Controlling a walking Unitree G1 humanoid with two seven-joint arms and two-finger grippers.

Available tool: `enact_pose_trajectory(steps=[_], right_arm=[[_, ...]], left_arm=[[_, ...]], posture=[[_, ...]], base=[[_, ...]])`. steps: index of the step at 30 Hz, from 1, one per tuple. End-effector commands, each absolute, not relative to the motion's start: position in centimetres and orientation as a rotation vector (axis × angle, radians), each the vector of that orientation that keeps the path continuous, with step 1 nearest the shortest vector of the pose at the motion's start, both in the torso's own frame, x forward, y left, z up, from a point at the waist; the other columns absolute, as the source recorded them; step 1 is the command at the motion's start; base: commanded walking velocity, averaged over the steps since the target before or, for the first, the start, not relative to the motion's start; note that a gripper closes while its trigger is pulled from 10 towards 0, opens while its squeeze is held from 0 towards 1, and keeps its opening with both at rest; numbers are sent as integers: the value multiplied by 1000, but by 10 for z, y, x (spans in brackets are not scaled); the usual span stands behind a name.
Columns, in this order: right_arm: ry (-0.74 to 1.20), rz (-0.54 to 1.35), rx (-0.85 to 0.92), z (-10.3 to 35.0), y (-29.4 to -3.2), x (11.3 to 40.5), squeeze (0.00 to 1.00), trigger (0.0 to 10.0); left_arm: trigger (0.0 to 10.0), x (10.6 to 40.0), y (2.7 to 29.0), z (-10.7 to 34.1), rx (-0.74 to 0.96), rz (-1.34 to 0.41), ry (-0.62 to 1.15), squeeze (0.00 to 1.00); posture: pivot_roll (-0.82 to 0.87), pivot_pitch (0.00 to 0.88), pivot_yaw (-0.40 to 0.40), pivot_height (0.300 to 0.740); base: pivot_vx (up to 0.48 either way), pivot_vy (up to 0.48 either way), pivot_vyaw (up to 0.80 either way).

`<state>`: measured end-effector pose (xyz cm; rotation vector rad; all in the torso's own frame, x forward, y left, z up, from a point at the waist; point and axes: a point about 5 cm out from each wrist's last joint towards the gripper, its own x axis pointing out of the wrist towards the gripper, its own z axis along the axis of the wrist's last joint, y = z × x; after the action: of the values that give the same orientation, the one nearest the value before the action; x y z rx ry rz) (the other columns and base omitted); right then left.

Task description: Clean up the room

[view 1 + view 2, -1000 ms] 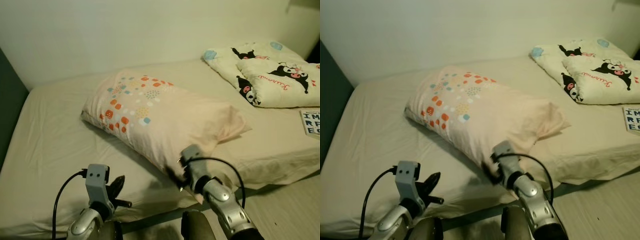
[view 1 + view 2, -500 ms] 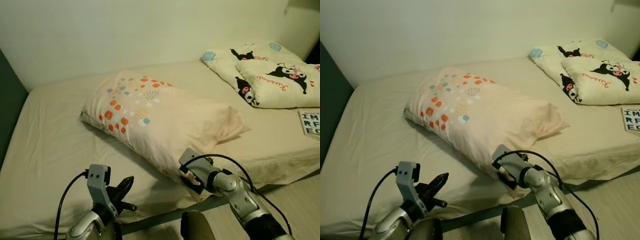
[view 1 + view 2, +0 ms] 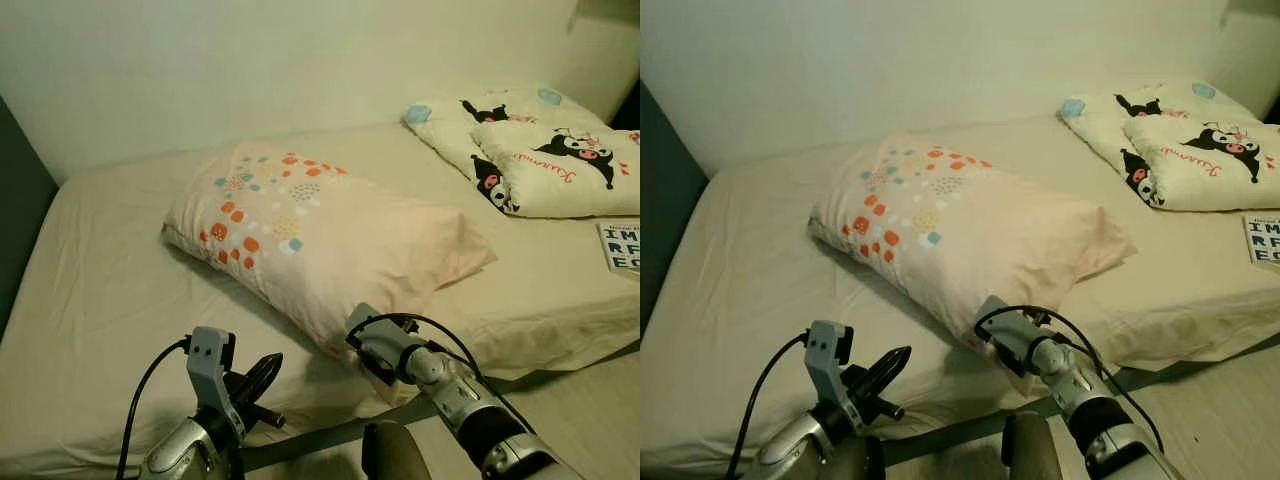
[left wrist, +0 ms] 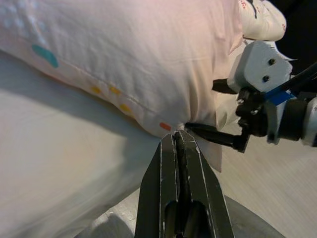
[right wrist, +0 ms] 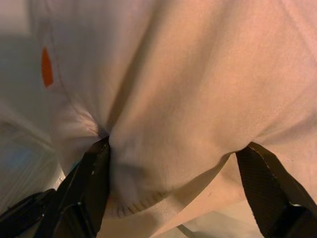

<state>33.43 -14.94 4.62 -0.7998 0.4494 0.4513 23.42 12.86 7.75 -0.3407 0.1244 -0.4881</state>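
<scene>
arms: 2 silver | pincers: black fingers | wrists: grey camera blocks, black cables

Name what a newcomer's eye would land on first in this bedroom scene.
The big peach pillow with orange and teal dots lies slantwise across the middle of the bed. At its near corner the right tool has its fingers spread around a bunch of the pillowcase, while the left tool, fingers together, hovers over the sheet beside it. Cartoon-print bedding sits at the bed's far right.
</scene>
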Motion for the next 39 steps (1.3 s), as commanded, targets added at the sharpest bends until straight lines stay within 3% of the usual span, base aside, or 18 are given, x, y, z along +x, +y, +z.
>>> enact_pose_trajectory(steps=[1, 2, 17, 21, 24, 26, 29, 33, 34, 38, 39], right_arm=[[437, 435, -803, 48, -149, 337, 0, 824], [431, 430, -797, 50, -149, 338, 0, 0], [427, 411, -770, 48, -154, 342, 0, 0], [451, 450, -667, 48, -146, 341, 0, 0], [492, 584, -487, 46, -117, 338, 0, 0], [497, 614, -456, 46, -111, 337, 0, 0], [476, 805, -342, 54, -68, 329, 0, 0], [462, 950, -283, 61, -42, 318, 0, 0], [465, 1074, -246, 69, -27, 306, 0, 0], [480, 1180, -228, 76, -19, 294, 0, 0], [505, 1278, -211, 82, -15, 280, 0, 0]], left_arm=[[10000, 232, 133, 78, -327, -483, 129, 0], [10000, 232, 133, 79, -327, -479, 128, 0], [10000, 232, 136, 77, -307, -491, 140, 0], [10000, 236, 153, 79, -228, -440, 125, 0], [10000, 250, 193, 77, -111, -178, 116, 0], [10000, 252, 202, 78, -88, -124, 111, 0], [10000, 260, 233, 92, -54, 11, 45, 0], [10000, 262, 242, 100, -46, 40, 14, 0], [10000, 263, 245, 102, -33, 56, 8, 0], [10000, 264, 244, 102, -34, 55, 7, 0], [10000, 264, 239, 99, -37, 41, 10, 0]], posture=[[-10, 149, -41, 606], [-9, 148, -41, 606], [-16, 140, -34, 606], [-20, 138, -33, 606], [-25, 137, -34, 606], [-25, 137, -34, 606], [-24, 136, -41, 606], [-24, 136, -41, 606], [-26, 135, -44, 606], [-29, 136, -43, 606], [-30, 135, -45, 606]], base=[[0, 0, 0], [0, 0, 0], [0, 0, 0], [0, 0, 0], [0, 0, 0], [0, 0, 0], [0, 0, 0], [0, 0, 0], [0, 0, 0], [0, 0, 0], [0, 0, 0]])
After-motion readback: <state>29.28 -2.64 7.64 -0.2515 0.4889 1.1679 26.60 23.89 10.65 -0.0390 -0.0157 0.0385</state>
